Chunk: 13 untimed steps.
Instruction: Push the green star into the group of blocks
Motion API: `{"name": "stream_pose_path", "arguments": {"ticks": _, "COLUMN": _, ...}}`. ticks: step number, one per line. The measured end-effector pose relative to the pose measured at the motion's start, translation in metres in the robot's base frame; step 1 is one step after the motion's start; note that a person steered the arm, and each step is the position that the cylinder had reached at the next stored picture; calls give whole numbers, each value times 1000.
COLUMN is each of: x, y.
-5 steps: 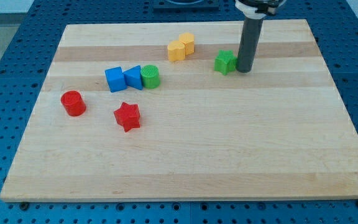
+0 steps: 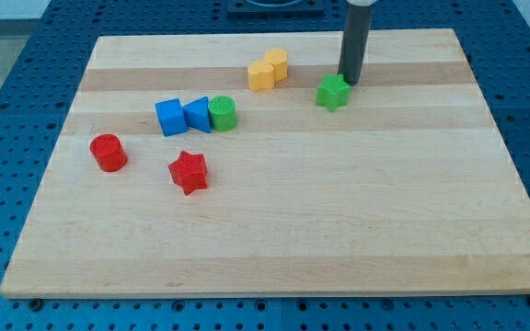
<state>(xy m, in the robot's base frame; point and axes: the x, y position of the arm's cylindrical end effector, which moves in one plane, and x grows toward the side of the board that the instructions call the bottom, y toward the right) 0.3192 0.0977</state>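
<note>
The green star [image 2: 333,92] lies on the wooden board [image 2: 274,239], right of centre near the view's top. My tip [image 2: 349,82] stands just above and to the right of the star, at its upper right edge, touching or nearly so. To the star's left lie two yellow blocks [image 2: 269,70] side by side. Farther left sit a blue cube [image 2: 169,117], a blue block [image 2: 197,114] and a green cylinder [image 2: 222,112] in a row.
A red cylinder [image 2: 109,152] and a red star [image 2: 189,171] lie at the view's left, below the blue blocks. The board rests on a blue perforated table [image 2: 7,83].
My tip has moved from the star's right side toward the view's top and slightly left, to the star's upper right edge. The blocks have not visibly moved.
</note>
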Motion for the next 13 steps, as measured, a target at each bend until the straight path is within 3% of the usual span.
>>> {"name": "stream_pose_path", "arguments": {"ticks": 3, "x": 25, "y": -55}}
{"name": "stream_pose_path", "arguments": {"ticks": 4, "x": 13, "y": -3}}
{"name": "stream_pose_path", "arguments": {"ticks": 5, "x": 11, "y": 1}}
{"name": "stream_pose_path", "arguments": {"ticks": 6, "x": 61, "y": 4}}
{"name": "stream_pose_path", "arguments": {"ticks": 13, "x": 61, "y": -68}}
